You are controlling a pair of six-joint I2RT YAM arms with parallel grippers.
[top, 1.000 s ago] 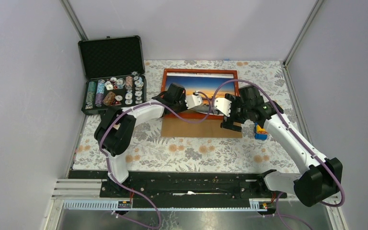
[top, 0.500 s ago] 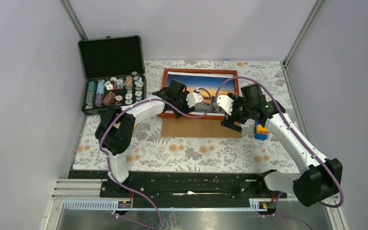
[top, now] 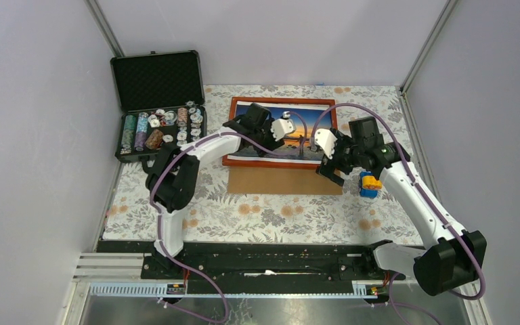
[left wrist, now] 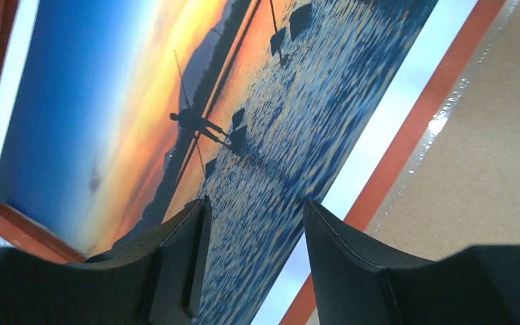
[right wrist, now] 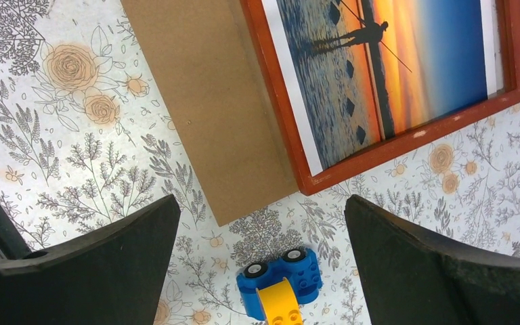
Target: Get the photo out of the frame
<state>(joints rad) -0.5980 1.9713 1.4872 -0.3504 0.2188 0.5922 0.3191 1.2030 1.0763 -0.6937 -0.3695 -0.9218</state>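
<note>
The orange-red frame [top: 311, 100] lies flat at the far middle of the table, and the photo [top: 245, 114] lies inside it, sunset side up. My left gripper [top: 291, 130] hovers over the photo, open. In the left wrist view the photo's [left wrist: 264, 115] blue water shows through the gap of my left gripper [left wrist: 256, 200], beside the frame's [left wrist: 413, 128] near rail. My right gripper [top: 330, 175] hangs wide open above the table at the frame's near right corner. The right wrist view shows the photo [right wrist: 379, 74] and frame [right wrist: 379, 159] beyond my right gripper [right wrist: 261, 200].
A brown backing board [top: 284, 181] lies flat against the frame's near edge. A blue and yellow toy car [top: 368, 184] stands just right of it, under my right gripper. An open black case [top: 157, 81] with poker chips [top: 162, 128] sits at the far left.
My left gripper has gone from shut to open and moved farther out over the photo. The right gripper has stayed nearly in place, still wide open.
</note>
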